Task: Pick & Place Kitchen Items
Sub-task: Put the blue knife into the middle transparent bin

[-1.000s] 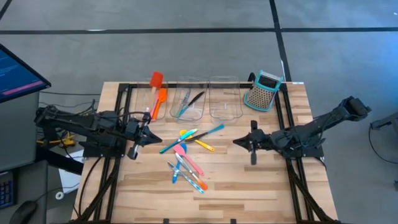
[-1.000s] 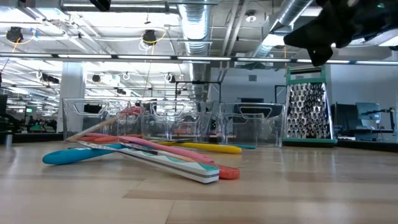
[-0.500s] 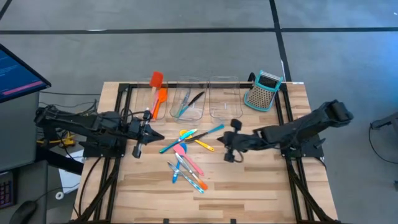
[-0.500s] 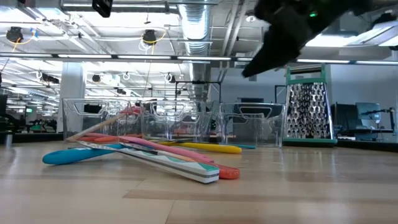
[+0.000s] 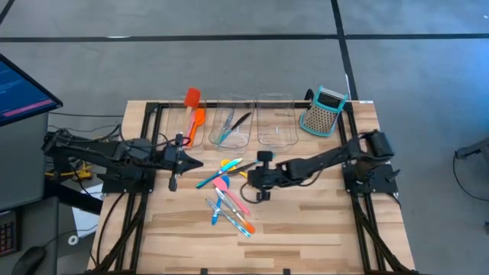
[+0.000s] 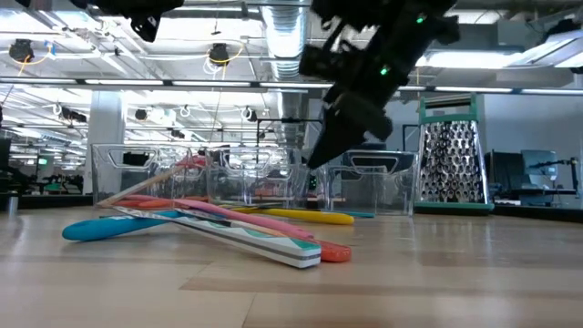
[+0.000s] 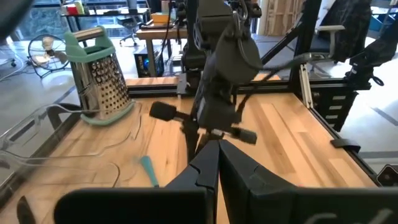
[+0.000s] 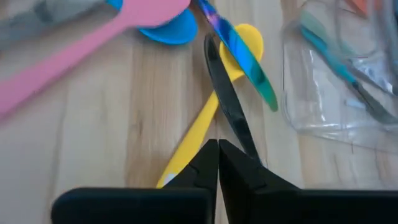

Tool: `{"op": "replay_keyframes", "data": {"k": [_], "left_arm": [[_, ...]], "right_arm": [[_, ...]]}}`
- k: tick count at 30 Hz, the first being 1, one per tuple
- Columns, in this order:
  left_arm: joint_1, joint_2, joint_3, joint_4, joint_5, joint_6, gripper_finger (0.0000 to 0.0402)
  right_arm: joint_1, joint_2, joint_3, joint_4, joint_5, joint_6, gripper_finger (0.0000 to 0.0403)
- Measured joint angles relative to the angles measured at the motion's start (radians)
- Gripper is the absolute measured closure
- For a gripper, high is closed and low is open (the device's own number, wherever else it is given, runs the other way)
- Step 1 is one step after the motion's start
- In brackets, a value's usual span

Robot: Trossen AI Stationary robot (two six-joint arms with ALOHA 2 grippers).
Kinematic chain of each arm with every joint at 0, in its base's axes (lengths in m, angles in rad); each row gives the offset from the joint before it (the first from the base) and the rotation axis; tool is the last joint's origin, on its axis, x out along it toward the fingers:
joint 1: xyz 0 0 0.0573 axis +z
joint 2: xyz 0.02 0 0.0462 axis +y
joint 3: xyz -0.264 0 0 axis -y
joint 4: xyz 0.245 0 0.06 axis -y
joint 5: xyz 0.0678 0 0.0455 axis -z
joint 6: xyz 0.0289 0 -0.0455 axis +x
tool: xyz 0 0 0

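Note:
Several slim kitchen items (image 5: 228, 192) lie in a loose pile on the wooden table: pink, blue, teal, orange and yellow pieces. The yellow spoon (image 8: 208, 115) and a black piece (image 8: 229, 109) lie crossed at the pile's right edge. My right gripper (image 5: 246, 175) hangs shut just above those two, slanting down, clear of the table in the low view (image 6: 316, 162). At the table's left, my left gripper (image 5: 195, 162) is shut and nearly level, with nothing in it.
Three clear bins (image 5: 233, 122) stand in a row at the far edge. The left one holds an orange and a red spatula (image 5: 194, 114), the middle one teal and black pieces. A teal-and-grey box grater (image 5: 322, 111) stands at the far right. A black frame borders the table.
My right gripper has swept from the table's right side toward the left, out over the pile's right edge. It has sunk and tipped from near level to slanting down, staying shut. The utensils have not moved.

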Motion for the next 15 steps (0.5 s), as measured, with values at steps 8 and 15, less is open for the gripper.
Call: {"op": "replay_keyframes", "data": {"k": [8,15], "left_arm": [[0.000,0.000,0.000,-0.014,0.001,-0.004,0.0401],[0.000,0.000,0.000,-0.018,0.003,-0.007,0.0401]], "right_arm": [[-0.031,0.127,0.081,-0.005,0.001,-0.116,0.0322],[-0.067,0.161,0.100,-0.026,0.036,-0.124,0.0232]]}}
